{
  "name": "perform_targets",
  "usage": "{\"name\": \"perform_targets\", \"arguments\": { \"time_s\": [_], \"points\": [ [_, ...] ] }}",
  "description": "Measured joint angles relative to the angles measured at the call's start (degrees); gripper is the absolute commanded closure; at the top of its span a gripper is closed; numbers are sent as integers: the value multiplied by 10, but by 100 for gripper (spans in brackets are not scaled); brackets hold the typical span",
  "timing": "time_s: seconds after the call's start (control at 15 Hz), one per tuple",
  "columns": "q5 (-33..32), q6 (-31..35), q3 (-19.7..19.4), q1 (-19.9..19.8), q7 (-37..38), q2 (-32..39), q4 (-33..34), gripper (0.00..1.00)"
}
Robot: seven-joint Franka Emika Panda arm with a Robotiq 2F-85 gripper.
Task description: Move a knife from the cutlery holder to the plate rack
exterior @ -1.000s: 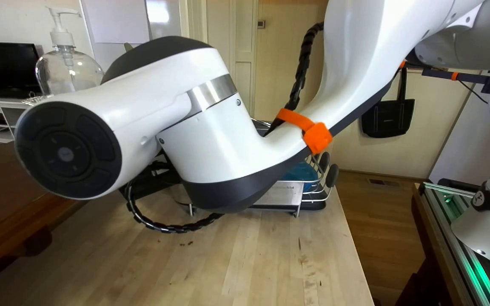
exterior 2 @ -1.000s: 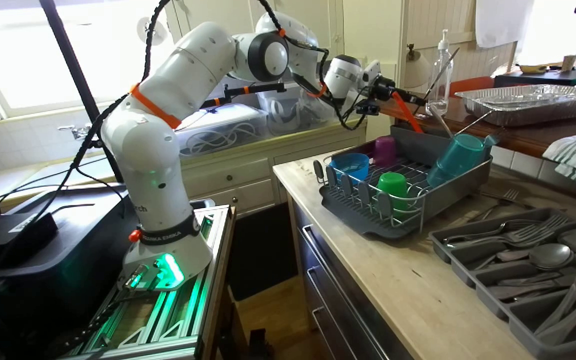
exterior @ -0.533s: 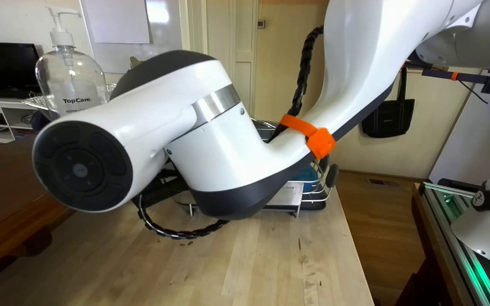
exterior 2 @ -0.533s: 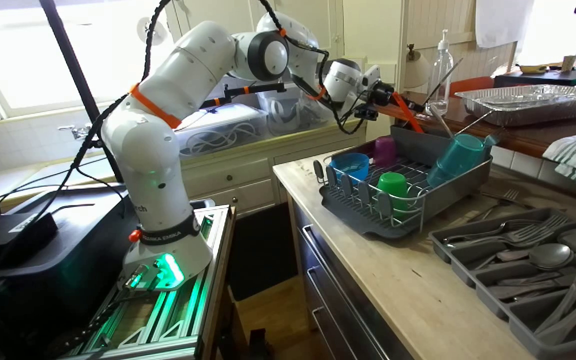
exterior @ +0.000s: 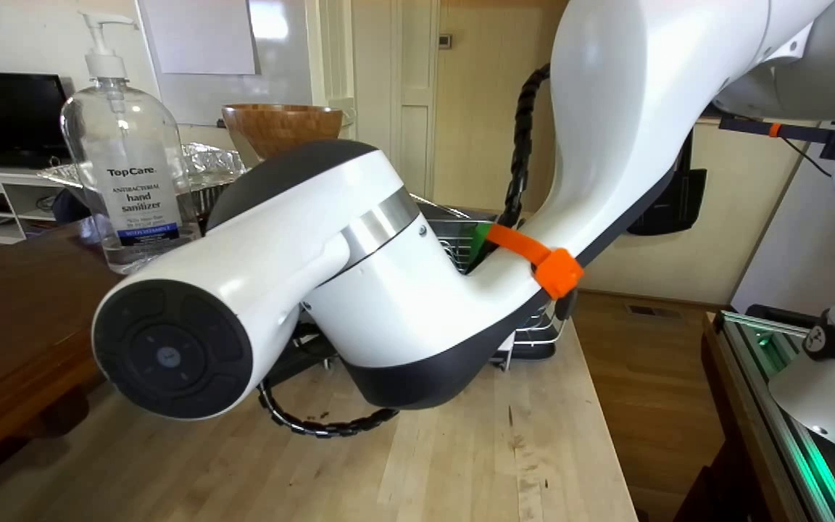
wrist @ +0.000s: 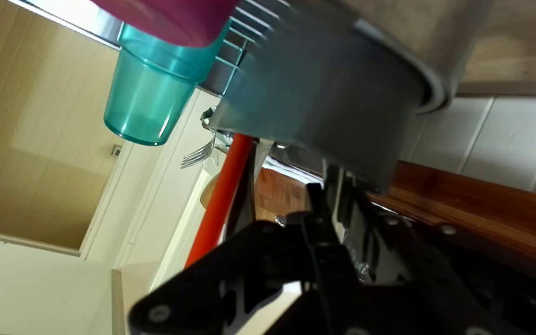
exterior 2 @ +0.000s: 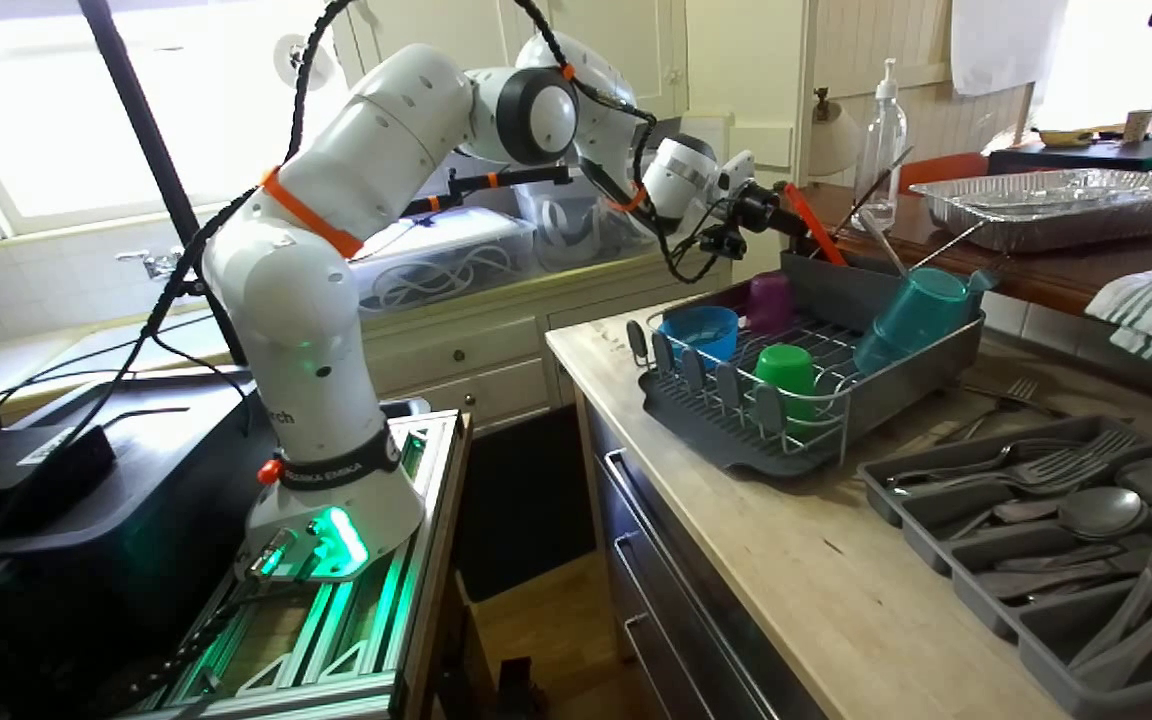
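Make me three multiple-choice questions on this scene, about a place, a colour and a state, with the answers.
1. Where is the green plastic cup?
A. In the grey cutlery tray
B. In the silver wire dish rack
C. In the foil tray

2. What colour are the bands around the white robot arm?
A. Orange
B. Blue
C. Green

3. Which way up is the clear pump bottle?
A. Upside down
B. On its side
C. Upright

1 B: it shows behind the rack's front wires.
2 A: orange in both exterior views.
3 C: its pump is on top.
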Motion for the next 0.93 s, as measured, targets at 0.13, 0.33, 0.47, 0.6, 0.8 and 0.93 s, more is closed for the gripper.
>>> {"name": "perform_targets", "arguments": {
  "time_s": [0.13,0.33,0.47,0.6,0.8,0.93],
  "points": [
    [2,0,1,0,-2,0,-1,38],
    [8,-2,4,0,-6,0,-7,14],
    [11,-7,5,0,-7,-3,-12,0],
    [15,-7,5,-1,-3,-18,-29,0],
    [13,-3,5,-6,40,-73,-84,0],
    [6,10,4,-12,80,-121,-130,0]
  ]
}}
